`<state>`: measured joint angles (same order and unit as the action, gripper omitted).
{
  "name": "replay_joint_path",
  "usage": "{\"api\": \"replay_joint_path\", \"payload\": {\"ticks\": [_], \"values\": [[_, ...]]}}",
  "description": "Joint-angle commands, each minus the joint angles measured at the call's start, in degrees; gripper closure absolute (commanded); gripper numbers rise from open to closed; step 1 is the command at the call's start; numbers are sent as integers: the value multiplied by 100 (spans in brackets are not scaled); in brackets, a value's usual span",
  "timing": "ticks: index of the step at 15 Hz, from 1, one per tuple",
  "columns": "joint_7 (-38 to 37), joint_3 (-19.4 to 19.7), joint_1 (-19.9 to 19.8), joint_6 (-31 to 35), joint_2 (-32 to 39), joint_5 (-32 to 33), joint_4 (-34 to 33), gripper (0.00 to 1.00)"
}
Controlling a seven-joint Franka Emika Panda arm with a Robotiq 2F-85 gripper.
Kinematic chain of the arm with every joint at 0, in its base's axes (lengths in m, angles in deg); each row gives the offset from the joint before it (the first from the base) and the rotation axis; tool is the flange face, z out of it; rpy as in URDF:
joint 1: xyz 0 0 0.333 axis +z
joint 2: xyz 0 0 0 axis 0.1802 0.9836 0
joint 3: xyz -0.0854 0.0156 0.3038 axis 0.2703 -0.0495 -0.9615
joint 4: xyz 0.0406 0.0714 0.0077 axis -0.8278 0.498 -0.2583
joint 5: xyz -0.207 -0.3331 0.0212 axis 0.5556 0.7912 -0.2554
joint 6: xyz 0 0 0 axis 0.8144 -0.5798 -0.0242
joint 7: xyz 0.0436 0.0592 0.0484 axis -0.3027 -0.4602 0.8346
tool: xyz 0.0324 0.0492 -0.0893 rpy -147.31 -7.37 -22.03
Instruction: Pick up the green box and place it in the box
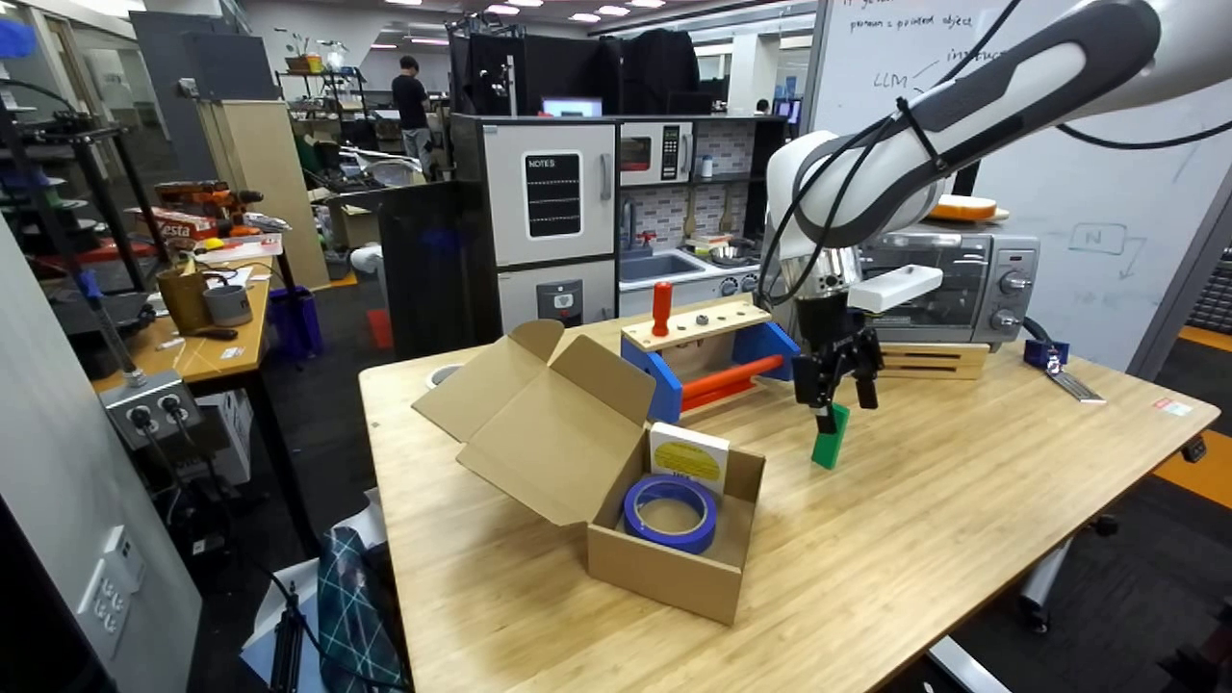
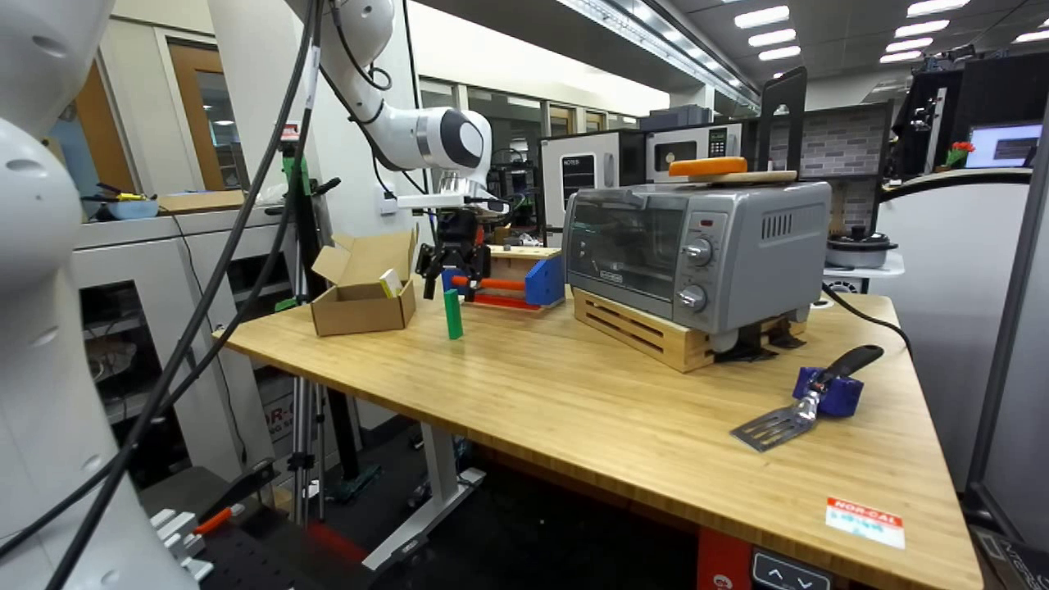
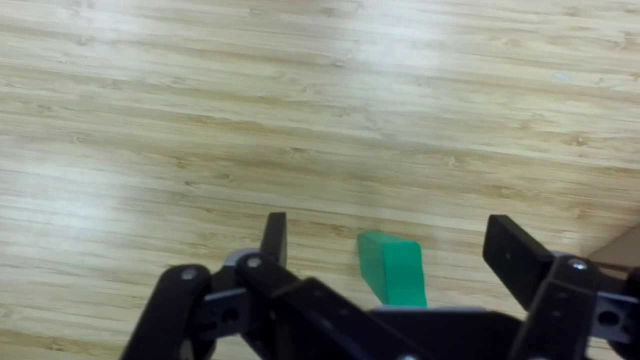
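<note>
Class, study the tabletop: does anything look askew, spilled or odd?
The spatula sits tilted, its handle raised, apparently propped on a blue object instead of lying flat, which looks odd. No spill shows.

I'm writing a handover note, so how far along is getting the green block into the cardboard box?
Done: the cardboard box stands open, and the open gripper is poised at the green block.
In hand, it seems: alignment; the wrist view shows the block between the spread jaws, ungripped.
Left: the block rests on the table, outside the box, so gripping, lifting and placing remain.
</note>
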<state>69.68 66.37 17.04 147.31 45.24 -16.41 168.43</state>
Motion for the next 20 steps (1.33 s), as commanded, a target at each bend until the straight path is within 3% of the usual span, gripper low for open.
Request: {"api": "replay_joint_path", "payload": {"ticks": [1,20], "values": [[173,-46,-33,-345,137,-77,-256,0],[326,-38,-36,-762,598,-59,-904,0]]}}
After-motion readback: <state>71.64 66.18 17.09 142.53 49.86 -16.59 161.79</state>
